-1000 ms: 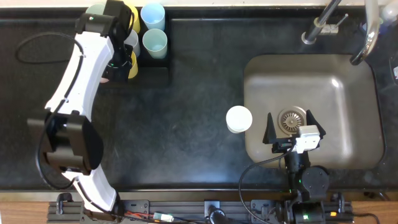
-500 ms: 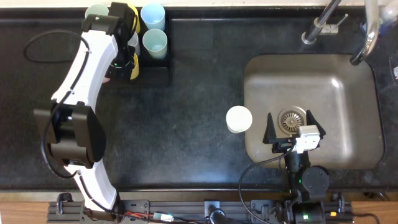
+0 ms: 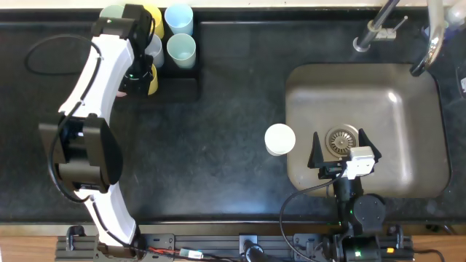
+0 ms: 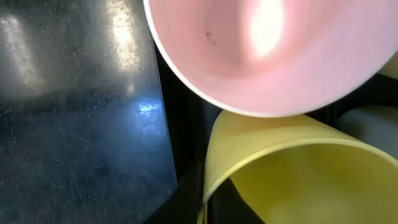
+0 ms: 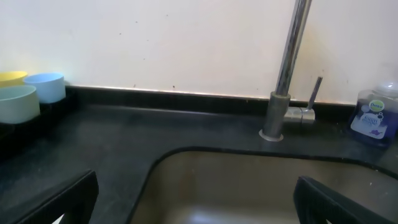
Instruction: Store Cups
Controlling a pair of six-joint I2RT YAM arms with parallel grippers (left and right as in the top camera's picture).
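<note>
One white cup point(image 3: 279, 139) stands alone on the dark tabletop point(image 3: 211, 167), mouth up as far as I can judge, just beside the rim of the sink point(image 3: 408, 94) at its 9 o'clock side and well apart from the other cups. Those are gathered in the black rack point(image 3: 183, 87) at about 11 o'clock on the tabletop: a light blue cup point(image 3: 178, 16) and a teal cup point(image 3: 180, 49) stand in it side by side, and a yellow cup point(image 3: 153, 78) lies at the 9 o'clock side of them. The left pincer point(image 3: 138, 71) is over this rack. Its wrist camera looks closely into a pink cup point(image 4: 267, 50), with the rim of a yellow cup just beside it. Whether this pincer is clenched on the pink cup or released, I cannot tell. The right pincer point(image 3: 341, 148) hangs over the sink near the drain point(image 3: 340, 138), released, its jaws wide apart and holding nothing. In my judgement the task is mostly done: several cups are stored and the pink one is at the rack or just going in. What is left is the white cup, which is closest to the idle right arm.
</note>
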